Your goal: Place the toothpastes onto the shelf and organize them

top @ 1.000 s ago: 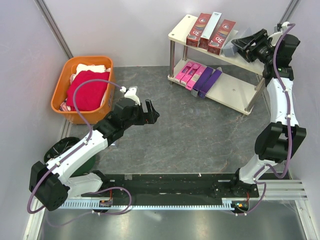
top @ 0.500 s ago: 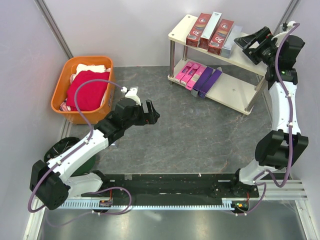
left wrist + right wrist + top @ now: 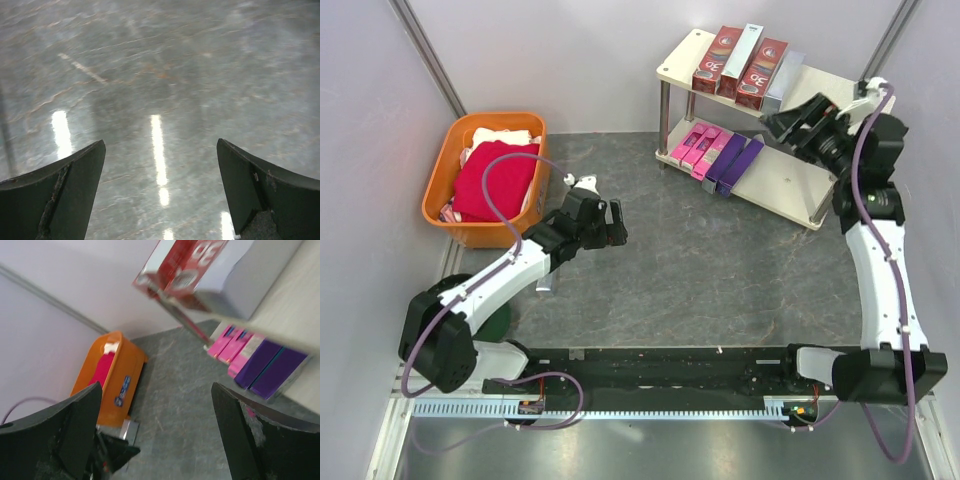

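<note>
The right claw point(image 3: 796, 118) hangs with its jaws wide apart and nothing between them, just off the 4 o'clock end of the shelf point(image 3: 800, 185), which stands at about 1 o'clock on the table point(image 3: 720, 270). The left claw point(image 3: 612, 224) is likewise spread and empty, low over bare table near the centre-left. Most of the toothpastes are already on the shelf: dark red cartons point(image 3: 718, 58) and a silver-grey carton point(image 3: 785, 82) lie side by side on the top board, and pink cartons point(image 3: 688, 146) and purple cartons point(image 3: 738, 162) lie on the lower one. What looks like a loose silvery carton point(image 3: 548, 281) lies flat on the table at about 8 o'clock, just below the orange basket point(image 3: 432, 190) that holds a red cloth point(image 3: 495, 180). These cartons are probably light, thin card over a tube: stiff along their length, easily crushed across the broad face, and glossy enough to slip. The best hold would be across the narrow sides near mid-length, with gentle pressure so the box neither pivots nor dents.
</note>
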{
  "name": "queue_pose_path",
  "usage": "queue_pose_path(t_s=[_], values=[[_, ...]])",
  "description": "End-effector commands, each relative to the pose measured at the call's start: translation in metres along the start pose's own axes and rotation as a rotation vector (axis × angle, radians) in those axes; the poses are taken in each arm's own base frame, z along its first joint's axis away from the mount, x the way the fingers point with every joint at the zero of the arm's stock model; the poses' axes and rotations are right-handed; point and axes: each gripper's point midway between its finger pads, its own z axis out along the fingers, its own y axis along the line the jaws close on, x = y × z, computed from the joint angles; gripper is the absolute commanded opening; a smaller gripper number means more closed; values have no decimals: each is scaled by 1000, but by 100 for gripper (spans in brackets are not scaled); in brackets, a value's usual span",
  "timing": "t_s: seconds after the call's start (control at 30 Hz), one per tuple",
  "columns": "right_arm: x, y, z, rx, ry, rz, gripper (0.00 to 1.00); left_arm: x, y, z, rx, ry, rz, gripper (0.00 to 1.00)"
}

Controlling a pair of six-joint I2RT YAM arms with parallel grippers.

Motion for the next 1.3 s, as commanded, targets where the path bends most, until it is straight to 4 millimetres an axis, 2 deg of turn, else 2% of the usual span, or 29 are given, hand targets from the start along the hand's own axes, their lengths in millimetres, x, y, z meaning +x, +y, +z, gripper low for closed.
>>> queue_pose_path(t_s=[0.0, 0.03, 0.1, 0.17, 0.27, 0.3, 0.33, 0.37, 0.43, 0.53, 0.7, 0.9, 1.0, 1.03, 1.13, 1.2, 1.23, 1.27], values=[[37, 7, -6, -3, 45, -42, 98, -1, 43, 8, -149, 18, -27, 100], [62, 10, -4, -15, 99, -36, 98, 1, 51, 8, -165, 21, -47, 100], [85, 16, -5, -35, 143, -32, 98, 5, 74, 9, -215, 34, -94, 100], [109, 10, -6, -33, 184, -12, 98, 9, 99, 5, -288, 38, -135, 100], [145, 4, -5, -33, 249, 9, 98, 20, 125, 0, -377, 53, -166, 100], [157, 8, -5, -47, 275, 14, 98, 23, 136, -4, -429, 53, -170, 100], [173, 2, -4, -42, 305, 22, 98, 26, 143, -5, -461, 56, -172, 100], [181, 1, -4, -39, 320, 22, 98, 30, 157, -7, -520, 59, -175, 100], [204, -4, -3, -33, 365, 26, 98, 38, 171, -10, -572, 77, -183, 100], [226, -6, -2, -35, 410, 33, 98, 45, 185, -10, -623, 88, -186, 100], [245, -6, -1, -37, 450, 29, 98, 53, 198, -3, -683, 131, -161, 100], [253, -7, -3, -29, 466, 23, 98, 60, 202, 16, -670, 197, -132, 98], [254, -7, -4, -24, 468, 18, 98, 64, 197, 28, -630, 246, -113, 87], [254, -7, -5, -22, 465, 17, 98, 66, 195, 30, -614, 260, -109, 75], [256, -8, -5, -19, 471, 16, 98, 67, 191, 37, -582, 280, -100, 55], [258, -8, -6, -19, 477, 11, 98, 67, 187, 39, -559, 279, -104, 52], [258, -9, -6, -15, 476, 15, 98, 66, 181, 39, -522, 275, -114, 45], [258, -9, -6, -16, 476, 11, 98, 64, 177, 39, -499, 269, -118, 42]])
